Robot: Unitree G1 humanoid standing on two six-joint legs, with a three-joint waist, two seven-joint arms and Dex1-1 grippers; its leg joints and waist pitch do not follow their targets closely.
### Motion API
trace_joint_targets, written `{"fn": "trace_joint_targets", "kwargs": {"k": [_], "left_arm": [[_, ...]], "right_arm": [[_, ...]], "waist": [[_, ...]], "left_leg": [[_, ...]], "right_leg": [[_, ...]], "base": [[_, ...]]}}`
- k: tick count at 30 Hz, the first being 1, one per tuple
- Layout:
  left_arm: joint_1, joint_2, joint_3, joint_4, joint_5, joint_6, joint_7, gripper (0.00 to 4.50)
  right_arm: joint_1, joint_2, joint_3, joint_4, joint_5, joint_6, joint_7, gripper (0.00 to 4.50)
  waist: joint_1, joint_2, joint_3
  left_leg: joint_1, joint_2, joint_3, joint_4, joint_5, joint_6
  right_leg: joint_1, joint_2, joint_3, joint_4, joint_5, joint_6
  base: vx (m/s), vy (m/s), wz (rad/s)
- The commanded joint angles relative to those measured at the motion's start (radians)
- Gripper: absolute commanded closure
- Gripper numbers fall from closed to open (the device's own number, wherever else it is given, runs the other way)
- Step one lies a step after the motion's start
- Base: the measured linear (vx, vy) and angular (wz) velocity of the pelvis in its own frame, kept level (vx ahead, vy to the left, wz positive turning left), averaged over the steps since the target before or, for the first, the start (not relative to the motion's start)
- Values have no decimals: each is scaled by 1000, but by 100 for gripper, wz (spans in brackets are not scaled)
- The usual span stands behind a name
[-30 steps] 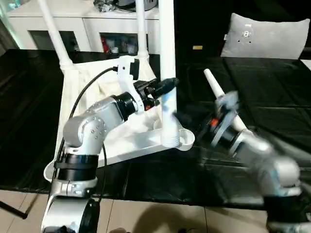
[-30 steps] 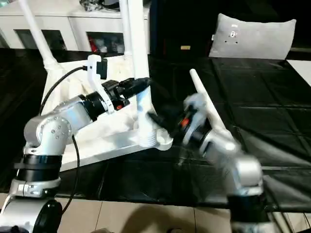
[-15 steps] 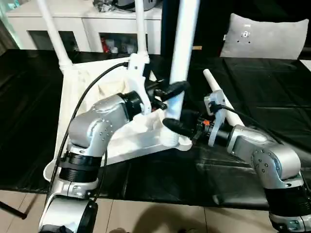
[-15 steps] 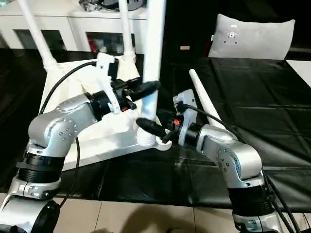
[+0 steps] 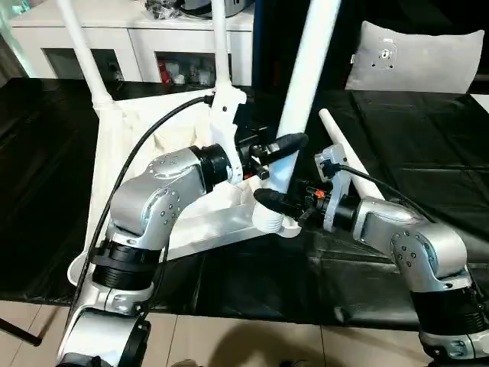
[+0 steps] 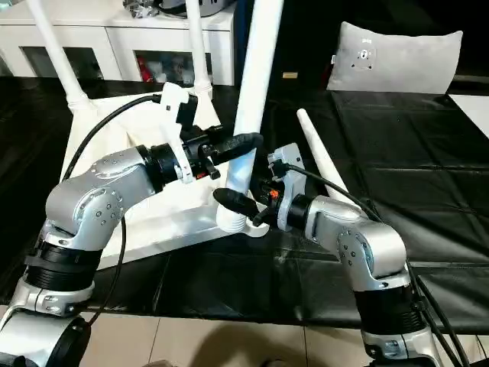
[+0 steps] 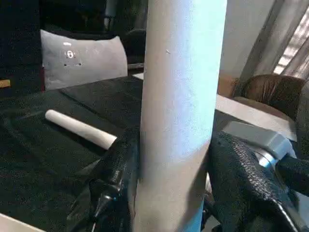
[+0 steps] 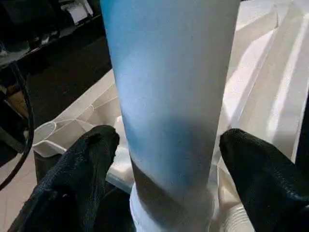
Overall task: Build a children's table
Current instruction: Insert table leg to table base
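Observation:
The children's table top (image 5: 214,229) lies upside down on the black surface. Two white legs (image 5: 82,46) (image 5: 220,38) stand upright in its far corner sockets. A third leg (image 5: 309,61) is held at the near right socket (image 5: 269,222) and leans to the right. My left gripper (image 5: 290,145) is shut on this leg a little above the socket, with both fingers (image 7: 120,179) pressed on its sides. My right gripper (image 5: 275,201) is open just below it, its fingers (image 8: 91,164) straddling the leg's base. A loose leg (image 5: 336,134) lies on the black surface behind my right forearm.
A grey-white cushion (image 5: 416,57) stands at the back right. A white cabinet (image 5: 137,30) runs along the back left. The black cover (image 5: 428,138) stretches to the right, and its front edge meets tiled floor (image 5: 252,344) near my body.
My right arm has swung in from the right, bringing its open fingers around the leg's base. The left gripper has carried the leg's top over to the right, so it now leans.

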Motion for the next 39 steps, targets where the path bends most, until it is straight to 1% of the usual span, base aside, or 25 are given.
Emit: {"fn": "trace_joint_targets", "kwargs": {"k": [1, 3, 4, 5, 9, 11, 12, 13, 16, 17, 18, 20, 23, 30, 31, 33, 34, 37, 39], "left_arm": [[-19, 5, -8, -22, 7, -12, -9, 269], [-19, 5, -12, -28, 4, -8, -16, 269], [-19, 5, -12, -29, 4, -8, -17, 269], [-18, 5, -14, -30, 5, -8, -18, 269], [-17, 11, -21, -33, 9, -7, -26, 269], [-16, 13, -23, -35, 10, -6, -30, 269], [-16, 13, -23, -35, 11, -7, -31, 269], [-16, 14, -23, -35, 11, -6, -31, 269], [-18, 15, -24, -35, 11, -5, -33, 269], [-18, 15, -24, -35, 11, -5, -33, 269], [-18, 16, -24, -35, 11, -4, -33, 269], [-19, 16, -23, -34, 11, -4, -33, 269], [-23, 16, -21, -34, 9, -2, -33, 269], [-27, 11, -15, -33, 3, 4, -30, 269], [-27, 12, -17, -32, 7, -1, -32, 269], [-26, 12, -20, -34, 9, -3, -32, 269], [-24, 11, -22, -36, 8, -3, -33, 269], [-24, 9, -21, -36, 2, 1, -38, 269], [-25, 9, -20, -35, -2, 4, -41, 269]], "right_arm": [[-16, -2, 7, -3, -6, 11, -2, 63], [-17, 1, 10, 1, -6, 10, -2, 63], [-17, 1, 10, 1, -6, 10, -2, 91], [-18, 3, 11, 3, -6, 10, -1, 91], [-19, 5, 13, 5, -8, 9, 2, 133], [-18, 5, 14, 6, -8, 9, 3, 142], [-18, 4, 15, 7, -10, 8, 4, 153], [-19, 4, 16, 8, -10, 7, 5, 177], [-19, 4, 17, 9, -9, 7, 6, 183], [-19, 4, 17, 9, -9, 7, 6, 194], [-19, 4, 17, 9, -8, 7, 7, 217], [-18, 4, 20, 10, -9, 6, 8, 221], [-15, 5, 23, 9, -10, 6, 10, 250], [-14, 1, 29, 5, -22, 0, 9, 258], [-13, 5, 25, 4, -13, -1, 13, 224], [-14, 7, 21, 4, -9, 2, 11, 189], [-15, 9, 20, 5, -8, 3, 10, 189], [-19, 10, 21, 12, -17, 3, -1, 155], [-22, 11, 21, 16, -22, 3, -7, 142]], "waist": [[1, -17, -87], [2, -16, -88], [1, -17, -88], [2, -17, -87], [2, -18, -88], [1, -17, -88], [1, -18, -87], [1, -17, -87], [1, -18, -87], [1, -17, -87], [2, -17, -87], [2, -17, -88], [2, -17, -88], [2, -17, -88], [2, -18, -88], [2, -17, -88], [2, -16, -88], [2, -15, -88], [1, -16, -88]], "left_leg": [[-4, 8, 13, -58, -79, 29], [-4, 8, 13, -58, -78, 28], [-4, 8, 13, -58, -77, 28], [-5, 8, 13, -58, -77, 27], [-6, 8, 13, -58, -73, 28], [-4, 10, 13, -58, -74, 27], [-5, 8, 13, -58, -76, 27], [-5, 8, 13, -58, -76, 26], [-5, 8, 13, -58, -78, 26], [-5, 8, 13, -58, -77, 25], [-4, 8, 14, -58, -79, 25], [-4, 9, 13, -58, -77, 26], [-4, 8, 13, -58, -77, 26], [-5, 8, 13, -58, -76, 25], [-5, 8, 13, -59, -76, 25], [-4, 9, 13, -58, -77, 26], [-5, 9, 13, -58, -78, 25], [-5, 9, 13, -58, -75, 25], [-5, 8, 13, -58, -74, 25]], "right_leg": [[68, -53, 34, -75, -353, -109], [68, -53, 35, -74, -353, -108], [68, -53, 34, -74, -351, -109], [68, -53, 34, -74, -352, -108], [69, -53, 35, -73, -346, -109], [68, -54, 35, -73, -345, -112], [68, -53, 35, -73, -345, -112], [68, -53, 35, -73, -348, -112], [69, -53, 35, -74, -354, -109], [69, -53, 35, -74, -356, -107], [68, -53, 35, -75, -358, -106], [68, -53, 34, -74, -350, -109], [68, -53, 35, -73, -345, -112], [70, -53, 35, -73, -344, -112], [69, -53, 35, -72, -344, -111], [69, -53, 35, -73, -345, -112], [69, -53, 35, -73, -346, -112], [69, -53, 35, -72, -338, -115], [69, -53, 35, -72, -334, -117]], "base": [[0, 0, 0], [0, 0, 0], [0, 0, 0], [0, 0, 0], [0, 0, 0], [0, 0, 0], [0, 0, 0], [0, 0, 0], [0, 0, 0], [0, 0, 0], [0, 0, 0], [0, 0, 0], [0, 0, 0], [0, 0, 0], [0, 0, 0], [0, 0, 0], [0, 0, 0], [0, 0, 0], [0, 0, 0]]}}
